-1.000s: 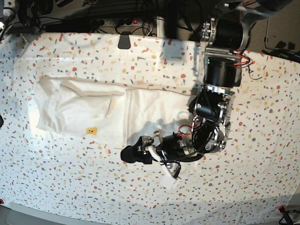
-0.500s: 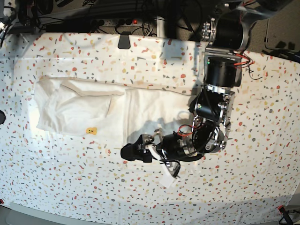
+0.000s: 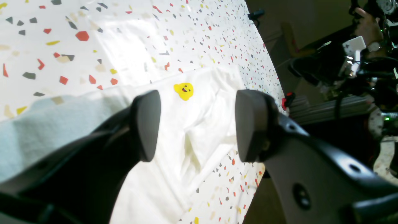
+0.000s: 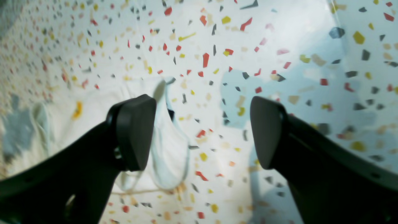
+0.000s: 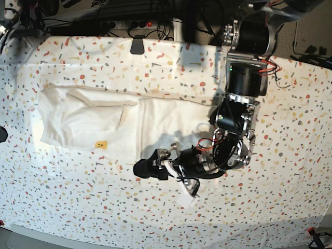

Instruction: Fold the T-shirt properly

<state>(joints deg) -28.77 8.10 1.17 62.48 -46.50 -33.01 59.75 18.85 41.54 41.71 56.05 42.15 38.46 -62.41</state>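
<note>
The T-shirt [image 5: 88, 116] lies white and partly folded across the middle-left of the speckled table, with a small yellow smiley mark [image 5: 101, 144] near its front edge. My left gripper [image 5: 149, 168] hovers high over the shirt's front edge. In the left wrist view it [image 3: 199, 127] stands open with nothing between its fingers; the T-shirt [image 3: 199, 124] and the smiley [image 3: 184, 91] lie beyond. My right gripper [image 4: 202, 133] is open and empty above the table, with a curved hem of the T-shirt [image 4: 168, 149] under its left finger [image 4: 135, 130].
The terrazzo tabletop [image 5: 270, 207] stretches around the shirt. A black clip [image 5: 137, 45] and cables [image 5: 129, 23] sit along the back edge. In the left wrist view the table edge [image 3: 267, 81] drops off beyond the shirt, with equipment past it.
The left arm and the shirt look unmoved. Only a dark part at the left edge of the base view has shifted slightly.
</note>
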